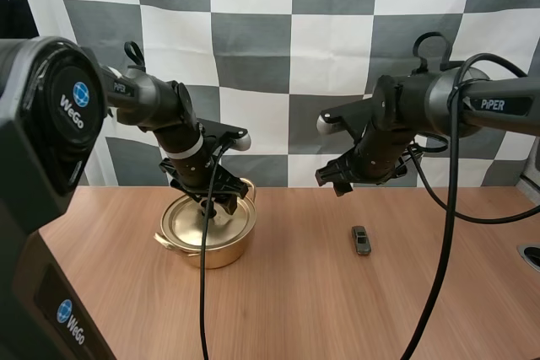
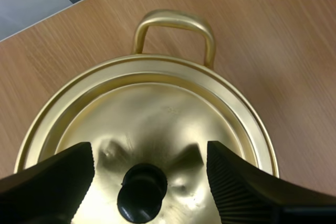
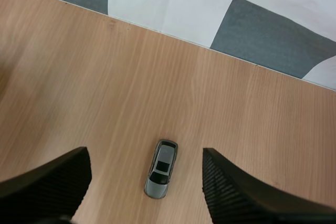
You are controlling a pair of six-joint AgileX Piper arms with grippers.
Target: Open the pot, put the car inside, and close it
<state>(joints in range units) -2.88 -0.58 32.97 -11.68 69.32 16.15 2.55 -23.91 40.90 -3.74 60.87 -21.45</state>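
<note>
On the wooden table (image 1: 295, 301) one lidded pot (image 1: 228, 250) was set left, one car (image 1: 361, 240) right; fingers of the left gripper (image 1: 221, 205) and right gripper (image 1: 337, 185) were held apart.

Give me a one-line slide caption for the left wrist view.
Open left claw over the closed gold pot, its fingers flanking the black knob of the lid.

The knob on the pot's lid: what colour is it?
Black; the knob stands out on the gold lid, best in the left wrist view.
</note>
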